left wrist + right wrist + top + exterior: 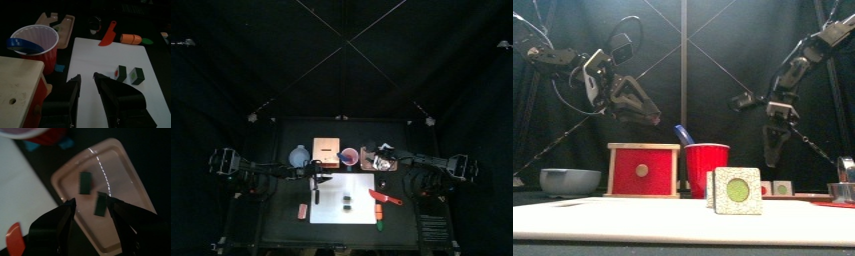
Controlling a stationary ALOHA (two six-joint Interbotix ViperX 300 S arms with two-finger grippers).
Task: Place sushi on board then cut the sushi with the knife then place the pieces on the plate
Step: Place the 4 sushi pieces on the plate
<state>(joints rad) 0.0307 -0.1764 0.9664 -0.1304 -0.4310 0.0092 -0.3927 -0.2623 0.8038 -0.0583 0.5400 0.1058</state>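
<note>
**Two blocks plated, two waiting on the board**

Starting at the left, the left claw (pixel 87 76) hangs spread and empty over the 10 o'clock corner of the white board (pixel 100 55), just beside the wooden box (pixel 17 80). My read is that it's holding clear so its partner has room. At the board's 12 o'clock stands the red cup (pixel 35 37) with the blue knife (pixel 23 44) slotted inside. Mid-board, two cut blocks (pixel 122 73) stand side by side, dark green and ready for pickup. The red knife (pixel 109 34) lies at the board's edge around 3 o'clock, out of the carrying lane.

At 1 o'clock is the pink tray (pixel 123 183), and the right claw (pixel 93 201) hovers over it, spread wide. Two plated blocks (pixel 85 182) stand upright on the tray, slightly apart. It looks like a drop-off pose.

One plated block sits in line with the gap between the jaws, and I can't tell if they touch it. The blue knife's blade is buried in the cup. From the front, one block hides its neighbour.
</note>
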